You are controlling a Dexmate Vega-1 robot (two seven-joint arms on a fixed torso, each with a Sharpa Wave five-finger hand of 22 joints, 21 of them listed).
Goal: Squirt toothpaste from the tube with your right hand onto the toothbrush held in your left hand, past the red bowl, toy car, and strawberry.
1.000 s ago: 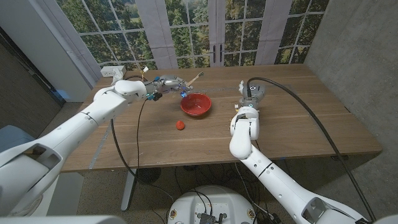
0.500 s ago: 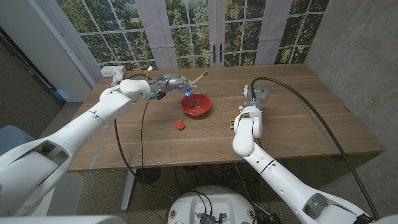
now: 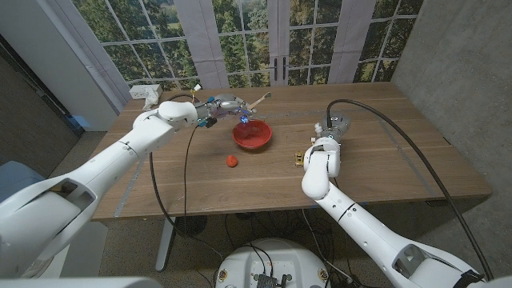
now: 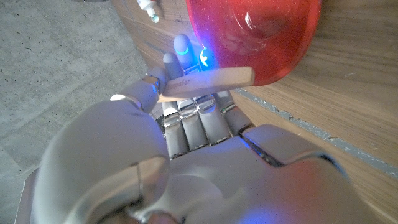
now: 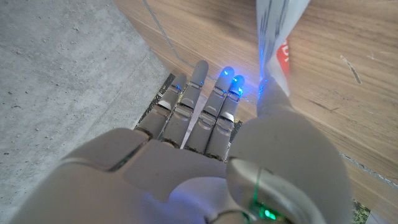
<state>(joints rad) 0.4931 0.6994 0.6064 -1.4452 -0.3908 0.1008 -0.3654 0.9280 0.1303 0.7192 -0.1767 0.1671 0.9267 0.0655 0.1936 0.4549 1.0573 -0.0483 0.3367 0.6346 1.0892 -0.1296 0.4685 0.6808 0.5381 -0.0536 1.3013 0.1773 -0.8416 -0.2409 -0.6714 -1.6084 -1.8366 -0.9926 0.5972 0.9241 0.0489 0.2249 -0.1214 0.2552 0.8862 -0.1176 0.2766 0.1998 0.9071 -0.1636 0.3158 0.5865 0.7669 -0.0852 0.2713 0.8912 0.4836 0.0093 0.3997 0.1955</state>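
My left hand point(image 3: 225, 106) hovers just behind the red bowl point(image 3: 252, 134) and grips a wooden-handled toothbrush point(image 3: 257, 99) that points toward the table's far side. In the left wrist view the handle point(image 4: 208, 81) lies across the fingers point(image 4: 186, 127), with the bowl point(image 4: 255, 34) beyond it. My right hand point(image 3: 333, 126) is low at mid-right of the table. It holds a white toothpaste tube point(image 5: 275, 43) with red print between thumb and fingers point(image 5: 199, 106). A strawberry point(image 3: 232, 161) lies in front of the bowl. The small yellow toy car point(image 3: 298, 158) sits beside my right forearm.
A white power strip point(image 3: 144, 92) lies at the table's far left corner. Thick black cables point(image 3: 400, 144) arc from my right wrist over the right half of the table. A concrete wall rises at the right, and windows stand behind the table.
My left hand has shifted a little to the right with the toothbrush, nearer the bowl's far rim. My right hand has moved to the right, uncovering the toy car.
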